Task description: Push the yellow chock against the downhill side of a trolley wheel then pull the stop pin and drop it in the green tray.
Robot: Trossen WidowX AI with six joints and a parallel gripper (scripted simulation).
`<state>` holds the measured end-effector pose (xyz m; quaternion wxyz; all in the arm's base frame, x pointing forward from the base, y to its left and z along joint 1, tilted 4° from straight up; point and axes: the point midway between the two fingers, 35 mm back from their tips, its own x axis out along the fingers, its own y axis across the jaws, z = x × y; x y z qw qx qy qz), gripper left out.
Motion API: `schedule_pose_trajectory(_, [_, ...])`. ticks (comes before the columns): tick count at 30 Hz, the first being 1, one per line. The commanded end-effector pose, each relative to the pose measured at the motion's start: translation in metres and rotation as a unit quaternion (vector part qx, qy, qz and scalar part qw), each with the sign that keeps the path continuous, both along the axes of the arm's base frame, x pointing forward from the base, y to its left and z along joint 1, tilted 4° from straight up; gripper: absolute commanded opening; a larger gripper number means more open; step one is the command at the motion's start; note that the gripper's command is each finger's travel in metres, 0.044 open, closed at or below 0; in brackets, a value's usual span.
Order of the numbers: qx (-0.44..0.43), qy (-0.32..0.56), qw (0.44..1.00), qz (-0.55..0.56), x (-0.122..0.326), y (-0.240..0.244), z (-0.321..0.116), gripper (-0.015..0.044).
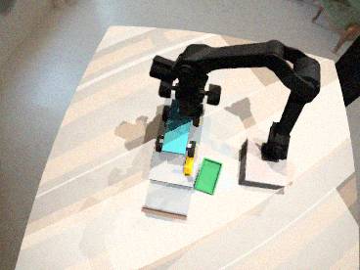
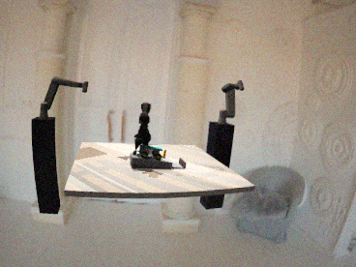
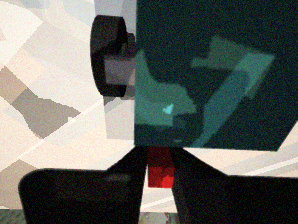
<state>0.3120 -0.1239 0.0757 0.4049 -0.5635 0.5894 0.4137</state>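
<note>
The trolley (image 1: 177, 136) (image 2: 154, 148) (image 3: 225, 130), with a teal deck and black wheels, stands on the ramp (image 1: 168, 171) (image 2: 150, 164). The yellow chock (image 1: 189, 166) (image 2: 164, 154) is at the downhill side of the lower right wheel in the top view; whether it touches the wheel is too small to tell. The red-headed stop pin (image 3: 160, 176) stands at the trolley's uphill end. My gripper (image 3: 155, 143) is shut on the pin's head, a finger on each side; the pin's lower part is hidden. The green tray (image 1: 209, 176) lies beside the ramp and is empty.
A brown end board (image 1: 163, 213) crosses the ramp's low end. The arm's pale base block (image 1: 264, 168) stands right of the tray. The arm arches over the far side of the table. Two other arms stand on black pedestals (image 2: 45, 164) (image 2: 220, 145) beyond the table.
</note>
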Motion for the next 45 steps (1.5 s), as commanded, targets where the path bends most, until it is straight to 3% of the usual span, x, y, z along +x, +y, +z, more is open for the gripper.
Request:
schedule_pose_trajectory(1, [0.000, -0.002, 1.000, 0.000, 0.001, 0.000, 0.000, 0.0012])
schedule_pose_trajectory(45, [-0.001, 0.001, 1.000, 0.001, -0.001, 0.008, 0.030, 0.0000])
